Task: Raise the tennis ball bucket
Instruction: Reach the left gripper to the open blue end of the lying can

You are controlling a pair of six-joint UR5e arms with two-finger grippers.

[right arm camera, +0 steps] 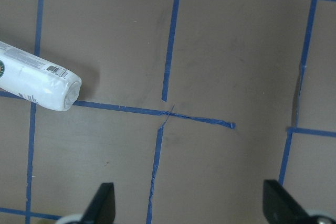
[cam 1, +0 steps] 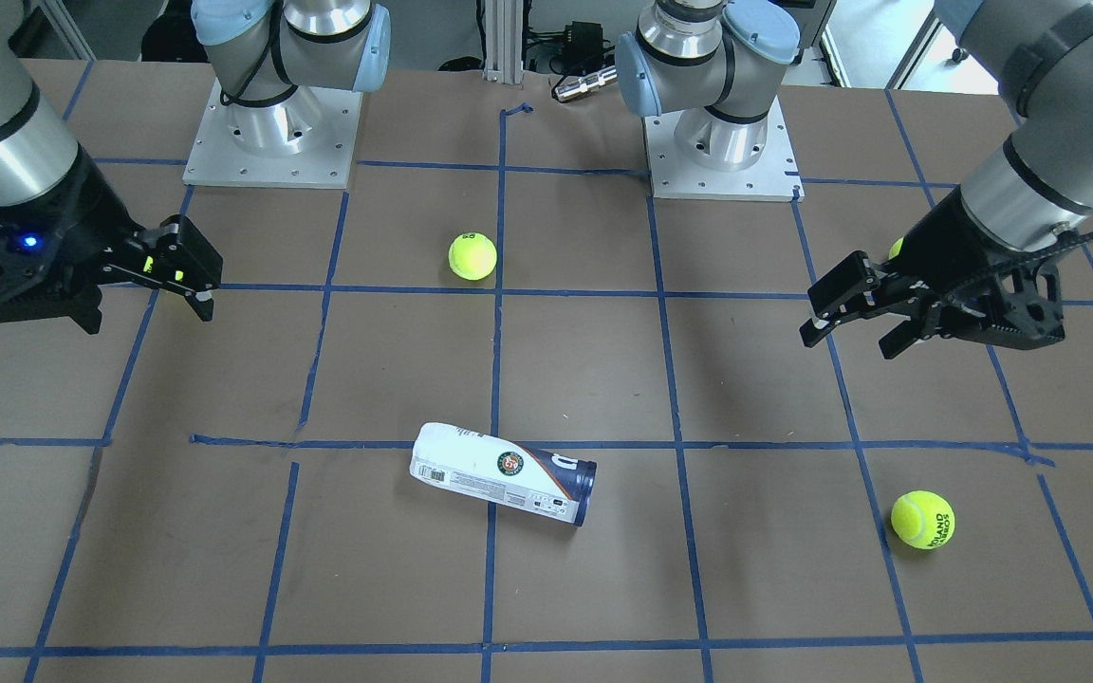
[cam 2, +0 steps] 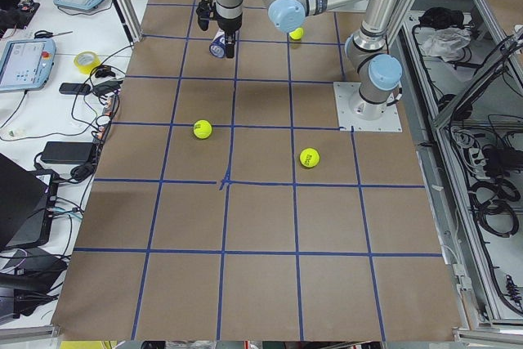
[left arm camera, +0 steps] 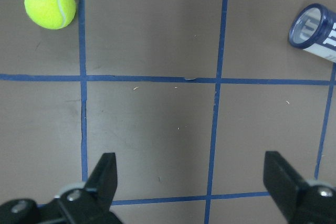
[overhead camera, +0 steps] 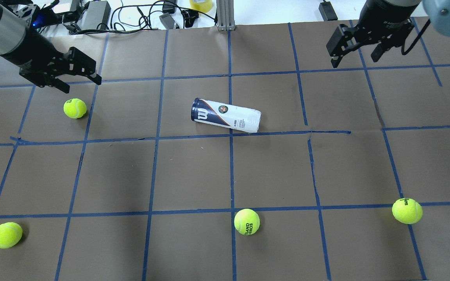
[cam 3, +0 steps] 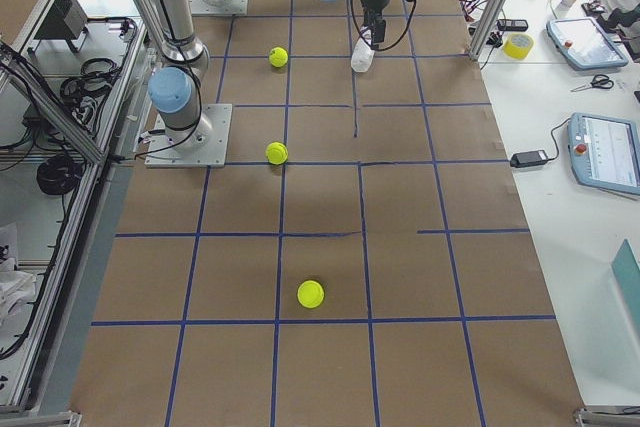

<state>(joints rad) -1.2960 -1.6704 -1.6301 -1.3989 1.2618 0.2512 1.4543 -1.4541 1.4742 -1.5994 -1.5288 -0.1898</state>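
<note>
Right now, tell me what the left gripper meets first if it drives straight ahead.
Probably the brown paper-covered table, between the yellow-green tennis ball and the clear navy-rimmed tennis ball can; the left gripper lines up with neither.

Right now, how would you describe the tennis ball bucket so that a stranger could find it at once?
Look at the brown, blue-gridded table. Near its middle the tennis ball bucket lies on its side. It is the only tube, white and navy, among round yellow tennis balls.

Table [overhead camera: 193, 175]: bucket [overhead camera: 227, 114], 4 balls [overhead camera: 247, 221]
</note>
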